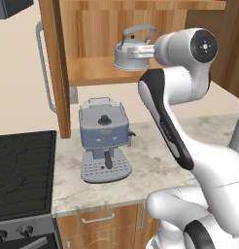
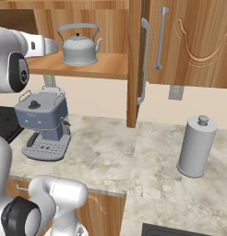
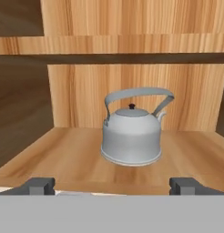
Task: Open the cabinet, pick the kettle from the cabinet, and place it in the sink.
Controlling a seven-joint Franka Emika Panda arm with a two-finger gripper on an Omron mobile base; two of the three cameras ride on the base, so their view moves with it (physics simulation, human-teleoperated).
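Observation:
The cabinet (image 2: 110, 67) stands open, both its doors swung out. On its lower shelf sits the kettle (image 3: 132, 134), silver-grey with an arched handle, upright, its spout to the right in the hand view. The kettle (image 1: 131, 48) (image 2: 78, 48) shows in both base views too. My gripper (image 3: 112, 186) is open at the shelf's front edge, level with the kettle and short of it, with nothing between its fingertips (image 3: 38, 185). A dark corner of the sink (image 2: 180, 229) shows at the counter's near edge.
A blue-grey coffee machine (image 1: 104, 138) stands on the marble counter below the shelf. A black stovetop (image 1: 22, 170) lies to its left. A tall grey cylinder with a knob (image 2: 196, 147) stands on the counter to the right. The open doors' edges jut out over the counter.

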